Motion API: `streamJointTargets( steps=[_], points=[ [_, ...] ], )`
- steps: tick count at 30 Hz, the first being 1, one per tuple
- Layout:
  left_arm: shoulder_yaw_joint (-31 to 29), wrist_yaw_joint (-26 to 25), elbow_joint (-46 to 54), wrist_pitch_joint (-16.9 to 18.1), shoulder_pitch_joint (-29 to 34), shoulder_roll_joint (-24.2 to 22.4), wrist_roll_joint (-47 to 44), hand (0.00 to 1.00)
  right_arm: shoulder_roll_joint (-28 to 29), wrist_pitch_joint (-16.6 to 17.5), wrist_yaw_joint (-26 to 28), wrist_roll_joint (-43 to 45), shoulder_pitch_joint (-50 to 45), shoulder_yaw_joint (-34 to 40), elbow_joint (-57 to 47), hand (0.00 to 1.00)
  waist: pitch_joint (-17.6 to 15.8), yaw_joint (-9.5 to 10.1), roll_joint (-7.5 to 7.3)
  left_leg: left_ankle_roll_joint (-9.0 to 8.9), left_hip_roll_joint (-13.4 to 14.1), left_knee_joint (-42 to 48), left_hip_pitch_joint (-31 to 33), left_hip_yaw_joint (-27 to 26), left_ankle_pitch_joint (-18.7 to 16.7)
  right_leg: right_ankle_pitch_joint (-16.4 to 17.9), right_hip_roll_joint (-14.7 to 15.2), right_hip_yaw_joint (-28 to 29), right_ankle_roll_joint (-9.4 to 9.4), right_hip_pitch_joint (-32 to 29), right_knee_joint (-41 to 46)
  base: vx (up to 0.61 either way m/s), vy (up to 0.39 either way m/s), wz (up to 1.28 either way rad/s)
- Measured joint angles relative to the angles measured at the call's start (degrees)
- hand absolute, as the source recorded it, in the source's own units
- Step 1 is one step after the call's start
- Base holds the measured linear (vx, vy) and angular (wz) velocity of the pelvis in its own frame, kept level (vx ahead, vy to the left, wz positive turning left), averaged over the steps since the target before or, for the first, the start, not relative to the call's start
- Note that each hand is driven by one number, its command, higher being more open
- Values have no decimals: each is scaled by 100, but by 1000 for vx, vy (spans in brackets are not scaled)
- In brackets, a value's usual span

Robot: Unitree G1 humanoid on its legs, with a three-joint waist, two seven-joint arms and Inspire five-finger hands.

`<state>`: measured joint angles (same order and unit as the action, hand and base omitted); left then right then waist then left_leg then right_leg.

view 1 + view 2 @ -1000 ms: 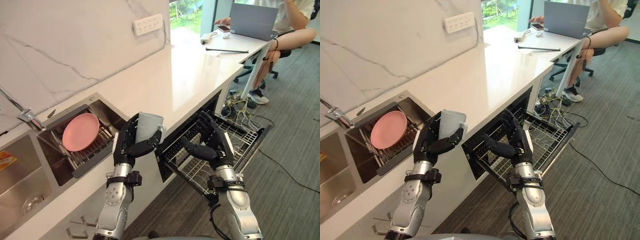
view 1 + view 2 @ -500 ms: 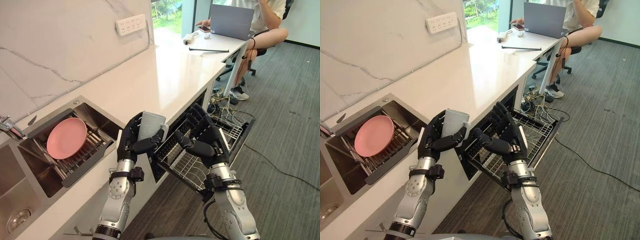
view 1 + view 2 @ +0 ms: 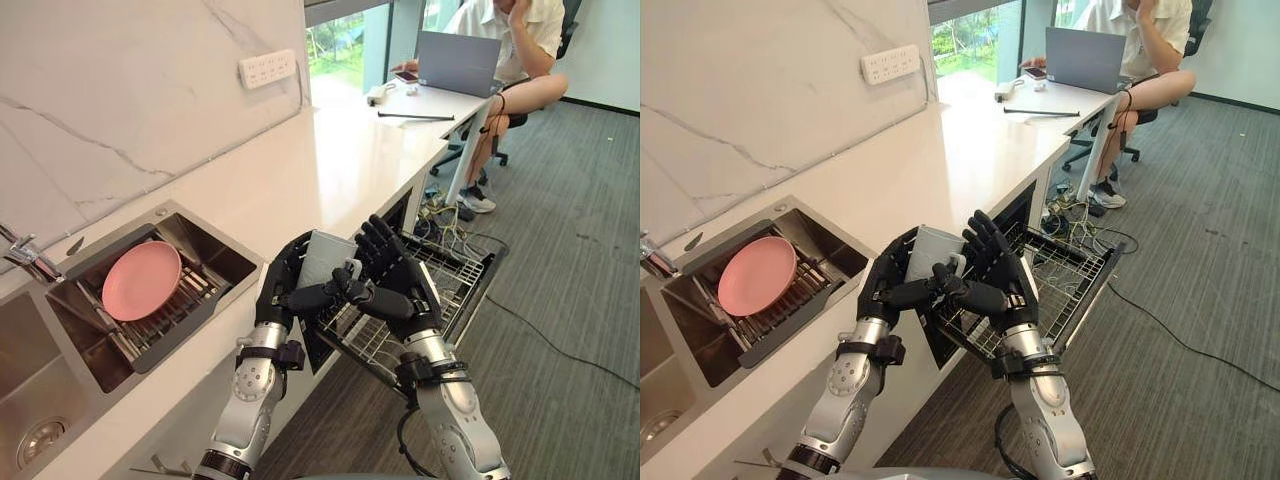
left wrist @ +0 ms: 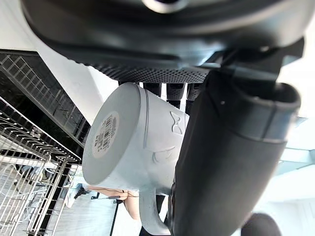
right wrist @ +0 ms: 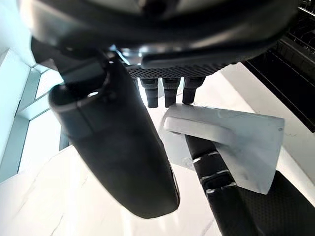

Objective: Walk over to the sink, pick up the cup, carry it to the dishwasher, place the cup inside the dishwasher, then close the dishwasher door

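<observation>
A pale grey cup [image 3: 325, 262] with a handle is held tilted in my left hand [image 3: 280, 300], whose fingers and thumb curl round it, above the counter's front edge. The left wrist view shows the cup's base and handle [image 4: 133, 147] past the thumb [image 4: 226, 162]. My right hand [image 3: 395, 285] is right beside the cup, fingers straight and spread, thumb reaching toward the handle. From the right wrist, the cup [image 5: 241, 142] sits just past that thumb [image 5: 118, 147]. Under both hands, the dishwasher's wire rack [image 3: 445, 290] stands pulled out from beneath the counter.
A pink plate [image 3: 141, 280] leans on the drain rack in the sink [image 3: 60, 340], by the faucet [image 3: 25, 255]. The white counter [image 3: 340, 160] runs to a desk where a person sits at a laptop [image 3: 458, 62]. Cables [image 3: 450, 205] lie on the grey carpet beyond the rack.
My right hand has moved left and up until it meets the cup. The left hand has carried the cup slightly toward the rack. The camera has shifted too.
</observation>
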<state>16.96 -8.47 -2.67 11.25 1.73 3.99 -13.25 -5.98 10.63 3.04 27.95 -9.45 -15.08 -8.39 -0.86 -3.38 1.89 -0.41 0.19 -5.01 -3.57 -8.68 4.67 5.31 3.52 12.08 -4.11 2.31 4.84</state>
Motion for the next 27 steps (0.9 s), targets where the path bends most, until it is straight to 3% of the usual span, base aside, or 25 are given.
streamJointTargets(
  steps=[13,14,27],
  points=[
    [522,-1,300,0,-86,27,205,30,24,69,-385,-5,118,-128,182,90,127,24,-120,-3,-18,-31,105,122,128,-73,-6,-134,31,-64,-30,-22,-14,5],
    [532,-1,304,0,-91,27,205,30,23,69,-403,-3,136,-128,183,30,132,27,-127,-2,-18,-32,112,136,136,-78,-5,-147,32,-65,-35,-15,-10,9],
    [687,-28,334,-75,-194,167,107,30,-116,148,-588,452,274,-115,317,30,244,87,-226,0,-17,-32,222,187,243,-156,-6,-203,45,-139,-89,-7,-2,2]
  ],
)
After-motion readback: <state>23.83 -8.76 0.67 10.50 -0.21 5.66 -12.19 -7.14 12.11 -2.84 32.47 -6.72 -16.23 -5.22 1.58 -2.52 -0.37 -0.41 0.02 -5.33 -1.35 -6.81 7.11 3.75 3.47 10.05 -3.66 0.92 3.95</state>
